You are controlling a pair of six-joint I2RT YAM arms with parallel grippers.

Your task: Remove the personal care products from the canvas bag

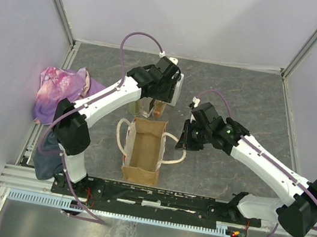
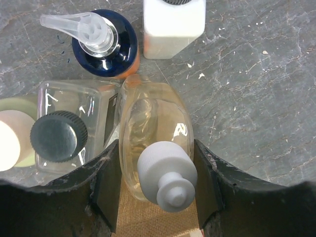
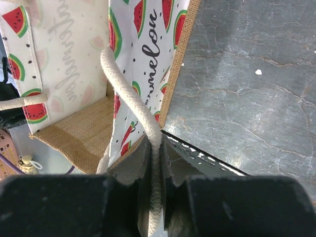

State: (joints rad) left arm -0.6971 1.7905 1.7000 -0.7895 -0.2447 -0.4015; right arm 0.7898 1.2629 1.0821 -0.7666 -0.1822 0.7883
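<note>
Left claw (image 2: 157, 170) around amber bottle (image 2: 153, 123)

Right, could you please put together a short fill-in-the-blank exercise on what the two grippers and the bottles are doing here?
1. The right gripper is shut on the rope ____ of the bag.
2. The amber bottle is gripped by the ____.
3. The bag's outside is printed with ____.
4. The dark blue bottle has a clear ____ on top.
Missing words: handle; left gripper; watermelons; pump.
</note>
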